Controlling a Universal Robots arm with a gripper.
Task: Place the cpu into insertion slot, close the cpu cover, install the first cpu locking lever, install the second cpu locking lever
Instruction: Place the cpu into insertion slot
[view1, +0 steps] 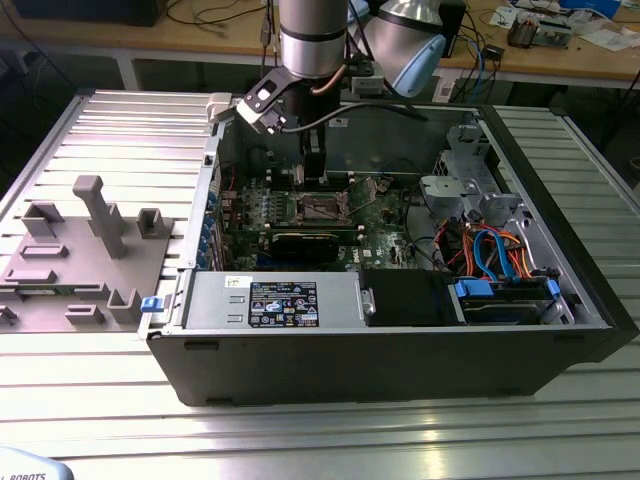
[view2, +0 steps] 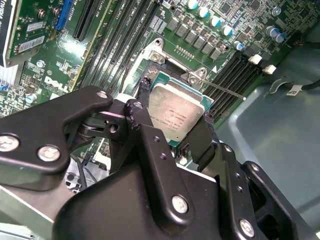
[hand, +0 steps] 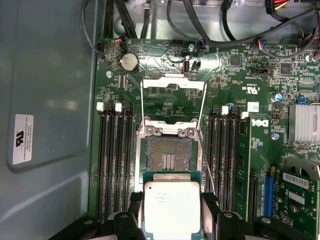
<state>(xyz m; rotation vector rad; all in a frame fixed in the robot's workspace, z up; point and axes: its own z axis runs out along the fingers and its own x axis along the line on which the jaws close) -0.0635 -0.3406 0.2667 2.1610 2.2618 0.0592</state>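
Observation:
My gripper (hand: 171, 212) is shut on the cpu (hand: 171, 207), a pale silver square chip on a green carrier, with one black finger (hand: 134, 210) on each side. The chip hangs just off the open insertion slot (hand: 167, 156), whose gold contacts are bare. The cpu cover (hand: 172, 82), a silvery frame, lies flipped open beyond the hinge. A thin locking lever (hand: 206, 165) stands loose beside the slot. In the second wrist view the cpu (view2: 175, 112) sits between the fingers (view2: 201, 140), with the lever (view2: 225, 91) behind. In the exterior view the gripper (view1: 312, 168) reaches down into the case above the slot (view1: 322, 208).
Memory slots (hand: 115, 160) flank the socket on both sides. A heatsink (hand: 304, 125) and cards stand nearby, and cables (hand: 210, 30) run along the case wall. A drive cage (view1: 470, 170), power supply (view1: 280, 300) and a grey fixture tray (view1: 80, 250) show in the exterior view.

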